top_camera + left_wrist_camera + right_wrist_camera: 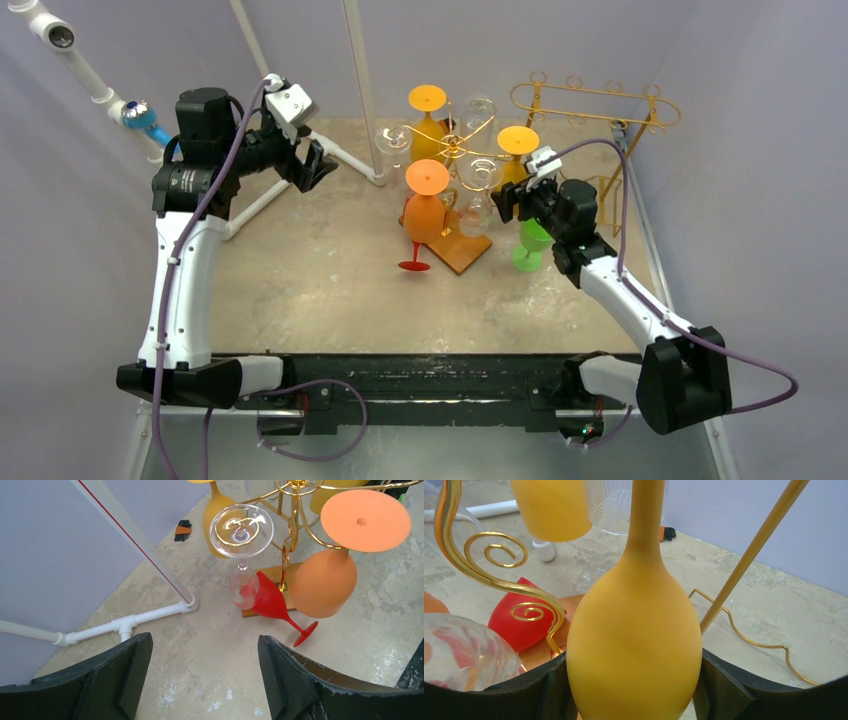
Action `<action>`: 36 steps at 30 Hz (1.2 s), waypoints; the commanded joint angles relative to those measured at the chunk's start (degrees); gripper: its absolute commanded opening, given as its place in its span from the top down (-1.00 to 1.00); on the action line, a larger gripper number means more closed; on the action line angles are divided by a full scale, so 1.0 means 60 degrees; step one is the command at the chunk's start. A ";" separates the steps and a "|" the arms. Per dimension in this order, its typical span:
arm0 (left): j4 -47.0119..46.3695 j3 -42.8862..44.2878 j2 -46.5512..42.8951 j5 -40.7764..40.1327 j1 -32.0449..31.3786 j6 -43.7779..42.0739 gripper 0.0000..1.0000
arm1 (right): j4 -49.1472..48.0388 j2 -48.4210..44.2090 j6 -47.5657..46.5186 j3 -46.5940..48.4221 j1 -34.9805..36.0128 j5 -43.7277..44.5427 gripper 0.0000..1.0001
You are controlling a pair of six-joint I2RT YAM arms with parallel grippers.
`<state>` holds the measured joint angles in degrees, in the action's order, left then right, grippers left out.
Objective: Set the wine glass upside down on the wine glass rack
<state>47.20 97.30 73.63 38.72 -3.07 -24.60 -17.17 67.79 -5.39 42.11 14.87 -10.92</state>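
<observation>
My right gripper (520, 203) is shut on the bowl of a yellow wine glass (634, 640), which is held upside down with its foot (518, 140) on top, right beside the gold wire rack (455, 145). Both pads (719, 690) press on the bowl in the right wrist view. An orange glass (427, 205), another yellow glass (428, 100) and clear glasses (241, 530) hang upside down on the rack. My left gripper (312, 165) is open and empty, raised at the left, well apart from the rack (295, 510).
A red glass (413, 255) lies on its side by the rack's wooden base (462, 250). A green glass (530, 245) stands under my right wrist. A second gold rack (595, 100) stands at the back right. White pipe legs (350, 160) cross the back left.
</observation>
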 commanded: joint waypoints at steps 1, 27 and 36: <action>-0.0318 0.0060 -0.0080 -0.0037 -0.0059 0.0146 -0.64 | 0.0007 0.0053 0.0233 0.0462 -0.0061 0.0047 0.24; -0.0287 -0.1343 -0.0248 -0.0147 -0.0352 0.0513 -0.68 | 0.3653 -0.2606 0.2874 0.1316 -0.0095 0.3143 -0.98; -0.0041 -0.5137 -0.1805 0.1216 -0.0352 -0.2182 -0.79 | 0.5318 -0.3472 0.3977 0.1722 -0.0092 0.3398 -0.98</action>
<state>45.98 74.48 68.79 40.29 -4.95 -29.32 8.75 47.86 13.02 49.63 14.44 5.82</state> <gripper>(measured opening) 0.890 0.987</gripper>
